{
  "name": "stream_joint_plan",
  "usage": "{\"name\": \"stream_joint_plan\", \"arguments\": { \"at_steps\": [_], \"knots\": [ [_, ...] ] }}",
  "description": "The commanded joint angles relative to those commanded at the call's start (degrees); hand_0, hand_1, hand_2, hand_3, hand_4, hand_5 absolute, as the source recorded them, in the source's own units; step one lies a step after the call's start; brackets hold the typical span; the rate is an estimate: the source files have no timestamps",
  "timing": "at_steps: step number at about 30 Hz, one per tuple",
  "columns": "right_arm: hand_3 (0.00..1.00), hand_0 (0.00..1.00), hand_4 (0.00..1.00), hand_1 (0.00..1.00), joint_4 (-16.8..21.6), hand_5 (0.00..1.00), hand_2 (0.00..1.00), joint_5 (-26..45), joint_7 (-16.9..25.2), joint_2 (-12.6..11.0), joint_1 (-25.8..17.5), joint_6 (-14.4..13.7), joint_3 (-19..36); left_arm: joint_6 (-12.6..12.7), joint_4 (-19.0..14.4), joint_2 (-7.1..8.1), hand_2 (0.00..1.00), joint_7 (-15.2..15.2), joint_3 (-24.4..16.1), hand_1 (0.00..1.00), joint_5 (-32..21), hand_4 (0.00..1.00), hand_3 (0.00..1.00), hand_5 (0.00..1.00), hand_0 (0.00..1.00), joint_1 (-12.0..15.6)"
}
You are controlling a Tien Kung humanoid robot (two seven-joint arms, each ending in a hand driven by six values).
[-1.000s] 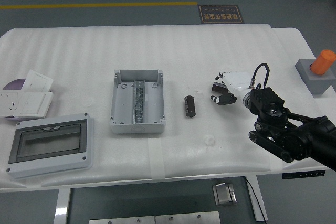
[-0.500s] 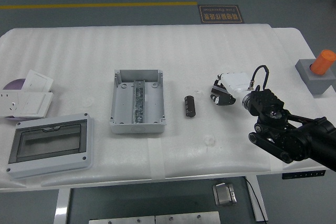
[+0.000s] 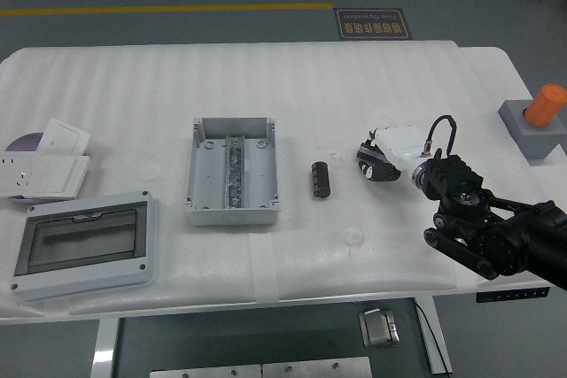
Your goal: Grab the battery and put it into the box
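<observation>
Toward the desk's [image 3: 354,86] left edge lie white switch plates [image 3: 49,161], with a clear-lidded enclosure [image 3: 84,243] at the near-left corner. The open grey box [image 3: 232,170] sits mid-desk, the dark battery [image 3: 320,179] just right of it, apart from it. Nearer the right edge, the right robot hand [image 3: 383,155] is down at the table right of the battery, its fingers closing on a small object.
</observation>
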Motion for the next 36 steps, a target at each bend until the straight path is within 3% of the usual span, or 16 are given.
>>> {"name": "stream_joint_plan", "arguments": {
  "at_steps": [8,9,14,15,30,36],
  "knots": [
    [0.673,0.29,0.604,0.47,0.2,0.459,0.567,-0.4,-0.1,0.2,-0.1,-0.6,-0.3,0.0,-0.1,-0.05,0.554,0.0,-0.2,0.662,0.1,0.726,0.606,0.452,0.637,0.0],
    [0.695,0.273,0.362,0.465,0.2,0.278,0.553,-0.3,-0.1,0.2,-0.1,-0.6,-0.4,0.0,-0.1,-0.06,0.554,0.0,-0.3,0.663,0.1,0.726,0.607,0.455,0.637,0.0],
    [0.695,0.273,0.362,0.465,0.0,0.278,0.553,-0.3,0.0,0.2,-0.3,-0.6,-0.9,0.0,-0.1,-0.08,0.554,0.0,-0.5,0.663,0.2,0.726,0.607,0.455,0.637,0.1],
    [0.694,0.27,0.282,0.464,0.0,0.237,0.533,-0.3,0.0,0.2,-0.4,-0.6,-1.0,0.0,-0.1,-0.08,0.555,0.0,-0.6,0.661,0.2,0.727,0.608,0.458,0.637,0.1],
    [0.693,0.27,0.245,0.467,0.9,0.195,0.521,-0.4,0.3,0.1,-0.2,-0.9,-0.7,0.0,-0.3,0.16,0.557,-0.1,-0.9,0.662,0.6,0.729,0.61,0.467,0.637,-0.2],
    [0.692,0.27,0.25,0.466,3.2,0.203,0.52,-1.8,-0.1,-0.1,0.5,-0.5,0.4,0.0,-0.2,0.11,0.558,-0.1,-1.0,0.663,0.6,0.73,0.611,0.48,0.637,-0.4]
  ]
}}
